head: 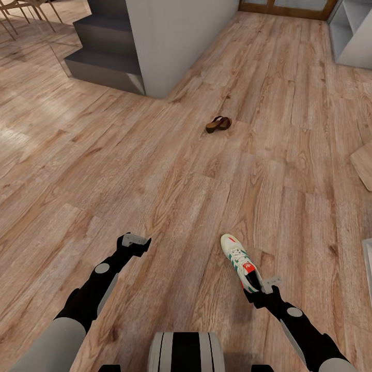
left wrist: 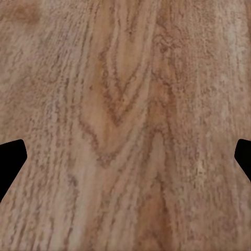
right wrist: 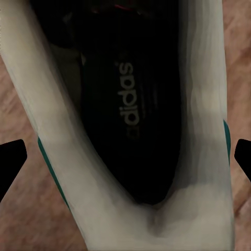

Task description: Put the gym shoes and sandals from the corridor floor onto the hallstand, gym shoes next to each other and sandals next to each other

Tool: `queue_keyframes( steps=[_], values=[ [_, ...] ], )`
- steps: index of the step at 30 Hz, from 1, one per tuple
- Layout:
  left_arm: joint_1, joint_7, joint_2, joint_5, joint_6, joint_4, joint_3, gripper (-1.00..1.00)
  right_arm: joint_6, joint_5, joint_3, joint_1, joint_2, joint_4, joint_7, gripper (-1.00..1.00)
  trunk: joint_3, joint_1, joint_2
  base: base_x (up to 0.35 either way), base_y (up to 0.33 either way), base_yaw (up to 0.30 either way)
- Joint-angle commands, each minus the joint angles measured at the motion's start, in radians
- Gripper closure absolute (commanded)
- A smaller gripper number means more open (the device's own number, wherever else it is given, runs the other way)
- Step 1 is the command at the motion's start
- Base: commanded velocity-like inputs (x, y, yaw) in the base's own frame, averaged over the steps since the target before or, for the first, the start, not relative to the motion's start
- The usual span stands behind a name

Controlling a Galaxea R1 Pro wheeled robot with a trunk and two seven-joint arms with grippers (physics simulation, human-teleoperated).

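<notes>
The right claw (head: 262,291) is down at the heel end of a sneaker (head: 241,260) sitting on the wood floor (head: 155,170), close in front of the robot on its right side. In the right wrist view the two black fingertips (right wrist: 11,162) sit way out at both edges with the whole heel opening of the shoe (right wrist: 130,130) between them, so the claw is spread wide around the shoe and not squeezing it. I honestly can't tell if the tips touch the sides or not.

Writing: the dark insole reads "adidas" in pale letters, pretty clear in the wrist view. From the head camera you get a red-orange tongue label with a small white mark on it, too small to read. The shoe is white with green side stripes, toe pointing away from the robot.

The left claw (head: 135,242) hangs over bare floor on the robot's left, holding nothing. In its own wrist view the black fingertips (left wrist: 10,162) are also out at the edges with just wood grain (left wrist: 125,125) between them, so it's spread open too.

One brown sandal (head: 218,124) lies further up the floor, well apart from the sneaker. The pale grey shoe rack (head: 351,31) is off in the far right corner, with a grey wall (head: 170,36) and dark steps (head: 103,57) on the far left
</notes>
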Motion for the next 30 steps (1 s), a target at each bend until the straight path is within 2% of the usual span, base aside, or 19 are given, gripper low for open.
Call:
queue_keyframes(
  steps=[1,30],
  values=[
    [0.000,-0.001,0.000,-0.003,-0.004,0.000,-0.001,-1.00,-0.002,0.006,0.002,0.000,-0.001,0.000,0.001,-1.00,0.000,0.000,0.000,0.000,0.000,0.000],
    [0.000,-0.005,0.001,-0.002,-0.004,-0.001,-0.001,-1.00,-0.002,0.006,0.001,0.000,-0.001,0.000,0.001,-1.00,0.000,0.000,0.000,0.000,0.000,0.000]
  ],
)
